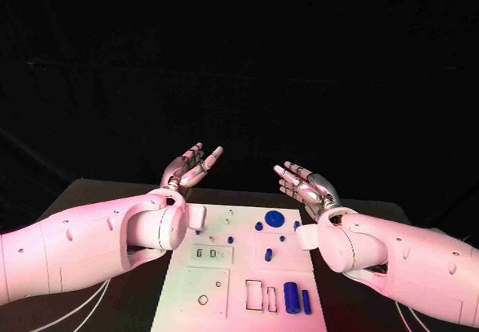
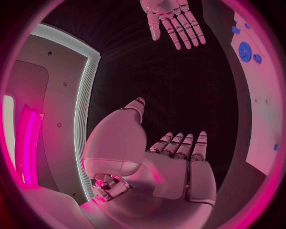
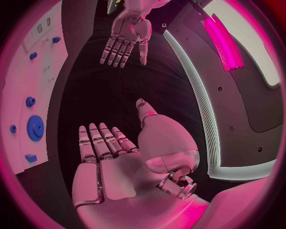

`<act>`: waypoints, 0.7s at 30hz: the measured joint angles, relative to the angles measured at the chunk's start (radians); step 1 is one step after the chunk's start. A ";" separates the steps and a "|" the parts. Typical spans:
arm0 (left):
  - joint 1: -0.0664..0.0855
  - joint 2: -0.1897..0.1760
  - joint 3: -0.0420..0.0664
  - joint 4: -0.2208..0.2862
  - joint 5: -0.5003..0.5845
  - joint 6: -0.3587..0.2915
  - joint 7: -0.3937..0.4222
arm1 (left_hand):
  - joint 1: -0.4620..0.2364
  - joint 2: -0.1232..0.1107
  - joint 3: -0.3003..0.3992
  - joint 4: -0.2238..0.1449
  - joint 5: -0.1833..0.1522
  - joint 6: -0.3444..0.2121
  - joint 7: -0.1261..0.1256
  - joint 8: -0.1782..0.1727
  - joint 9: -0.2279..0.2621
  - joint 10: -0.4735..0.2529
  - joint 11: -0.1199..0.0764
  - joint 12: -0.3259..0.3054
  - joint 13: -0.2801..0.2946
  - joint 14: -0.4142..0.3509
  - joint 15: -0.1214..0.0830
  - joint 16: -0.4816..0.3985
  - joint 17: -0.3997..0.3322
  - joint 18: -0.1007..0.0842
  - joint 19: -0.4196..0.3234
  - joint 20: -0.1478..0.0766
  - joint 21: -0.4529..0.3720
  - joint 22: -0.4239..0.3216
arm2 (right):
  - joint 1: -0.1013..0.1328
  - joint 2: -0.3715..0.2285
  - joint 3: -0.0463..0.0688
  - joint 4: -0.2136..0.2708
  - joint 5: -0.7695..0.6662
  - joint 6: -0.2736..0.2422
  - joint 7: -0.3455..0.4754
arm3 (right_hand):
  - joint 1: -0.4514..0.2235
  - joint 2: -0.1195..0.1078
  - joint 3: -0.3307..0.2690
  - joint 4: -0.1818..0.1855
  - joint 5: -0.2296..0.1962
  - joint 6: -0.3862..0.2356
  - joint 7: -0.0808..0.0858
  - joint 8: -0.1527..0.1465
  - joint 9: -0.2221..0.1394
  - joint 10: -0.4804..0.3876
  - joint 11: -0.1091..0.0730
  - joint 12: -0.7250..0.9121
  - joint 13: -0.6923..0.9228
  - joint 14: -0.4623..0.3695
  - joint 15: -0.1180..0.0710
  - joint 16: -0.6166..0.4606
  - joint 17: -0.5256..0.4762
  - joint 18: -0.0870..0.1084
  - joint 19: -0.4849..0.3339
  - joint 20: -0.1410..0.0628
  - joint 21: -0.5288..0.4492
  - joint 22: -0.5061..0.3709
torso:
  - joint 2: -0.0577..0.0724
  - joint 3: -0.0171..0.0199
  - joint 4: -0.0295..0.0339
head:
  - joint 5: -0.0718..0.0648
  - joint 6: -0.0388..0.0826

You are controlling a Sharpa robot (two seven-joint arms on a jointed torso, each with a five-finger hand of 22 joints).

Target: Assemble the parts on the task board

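The board (image 1: 241, 304) lies flat in the middle of the black table (image 1: 105, 202), its long side running away from the robot, so both arms can reach any part of it. Blue parts lie on it, apart from one another: a gear (image 1: 275, 218) near the far edge with small studs (image 1: 260, 226) beside it, a short peg (image 1: 268, 254) further in, and two longer pegs (image 1: 292, 294) lying side by side toward the near right corner, just beside two outlined slots (image 1: 253, 294). From how they lie, spread and loose, the assembly looks hardly begun; that is a judgement.

The left hand (image 1: 192, 166) hangs above the table beyond the board's far left corner, palm turned inward, fingers straight and apart, holding nothing. The right hand (image 1: 306, 182) mirrors it beyond the far right corner, likewise wide and empty. Each wrist view shows its own palm open, the left hand (image 2: 173, 162) and the right hand (image 3: 113, 157), with the other hand spread opposite. Both hands are well clear of the board and touch no part.

They seem parked this way on purpose: raised and drawn back, they leave the head camera a clear look at most parts, and open fingers are ready to come down on whichever piece is chosen. The right hand is nearer the gear and pegs, so it looks the likelier to go first.
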 measured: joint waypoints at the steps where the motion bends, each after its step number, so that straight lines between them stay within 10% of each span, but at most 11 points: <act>1: 0.000 0.000 0.000 -0.001 0.002 0.007 -0.003 | 0.030 0.002 0.000 0.008 0.007 0.011 0.001 0.000 0.002 0.010 0.010 0.001 0.002 0.005 0.005 0.000 0.001 0.000 -0.002 0.008 0.001 0.001 | 0.006 0.002 -0.006 -0.005 -0.008 0.026 -0.012 | 0.015 0.001 0.002 -0.006 0.004 0.028 0.002 0.005 0.004 0.036 0.000 0.007 0.003 0.037 -0.001 0.007 0.003 0.007 0.015 0.001 0.007 0.004 | 0.000 0.0001 0.0000 | 0.000 0.000; 6: 0.000 0.000 0.000 -0.002 0.007 0.026 -0.010 | 0.083 0.008 0.000 0.008 0.007 0.139 0.009 0.036 0.020 0.139 0.065 0.041 0.019 0.125 0.028 0.037 0.020 0.053 0.051 0.012 0.029 0.014 | 0.020 0.008 -0.018 -0.017 -0.033 0.108 -0.052 | 0.092 0.000 0.025 -0.052 0.012 0.243 0.018 0.052 0.025 0.291 -0.014 0.054 0.018 0.292 -0.022 0.054 0.019 0.030 0.142 0.004 0.067 0.032 | 0.000 0.0002 0.0001 | 0.000 0.000; 11: 0.001 -0.083 0.000 0.058 0.010 0.033 -0.005 | 0.135 0.015 -0.004 -0.010 0.007 0.344 0.025 0.085 0.043 0.376 0.084 0.093 0.038 0.377 0.036 0.099 0.044 0.054 0.292 0.013 0.127 0.061 | 0.076 -0.012 -0.014 -0.028 -0.198 0.095 -0.042 | 0.142 -0.009 0.059 -0.095 0.012 0.428 0.043 0.074 0.031 0.459 -0.035 0.068 0.020 0.466 -0.046 0.065 0.022 0.050 0.284 0.005 0.129 0.057 | 0.009 -0.0026 -0.0057 | 0.000 -0.004; 13: 0.001 -0.090 0.000 0.060 0.012 0.032 -0.001 | 0.154 0.015 -0.005 -0.018 0.007 0.442 0.031 0.109 0.052 0.501 0.077 0.120 0.046 0.503 0.026 0.128 0.053 0.057 0.422 0.012 0.179 0.083 | 0.085 -0.018 -0.012 -0.029 -0.263 0.082 -0.036 | 0.154 -0.013 0.074 -0.110 0.012 0.477 0.051 0.074 0.031 0.504 -0.043 0.068 0.020 0.514 -0.054 0.065 0.023 0.062 0.333 0.004 0.150 0.064 | 0.014 -0.0039 -0.0068 | 0.000 -0.005; 16: 0.002 -0.098 0.003 0.088 0.014 0.030 0.007 | 0.174 0.029 0.003 -0.026 0.007 0.686 0.061 0.176 0.079 0.728 0.050 0.176 0.062 0.720 -0.010 0.183 0.070 0.114 0.579 0.008 0.247 0.105 | 0.087 -0.024 -0.019 -0.024 -0.363 0.072 -0.036 | 0.165 -0.024 0.099 -0.135 0.012 0.540 0.063 0.074 0.031 0.564 -0.054 0.068 0.020 0.583 -0.068 0.065 0.024 0.062 0.401 0.000 0.180 0.072 | 0.023 -0.0038 -0.0078 | -0.002 -0.005; 21: 0.006 -0.130 0.010 0.119 0.017 0.030 0.018 | 0.195 0.028 0.007 -0.035 0.007 0.776 0.090 0.180 0.069 0.823 0.024 0.162 0.050 0.832 -0.037 0.178 0.063 0.124 0.673 0.002 0.269 0.100 | 0.101 -0.030 -0.018 -0.013 -0.491 0.070 -0.053 | 0.176 -0.036 0.150 -0.163 0.012 0.609 0.082 0.074 0.030 0.637 -0.072 0.052 0.021 0.672 -0.089 0.069 0.025 0.077 0.486 -0.014 0.216 0.080 | 0.038 -0.0034 -0.0077 | -0.004 -0.002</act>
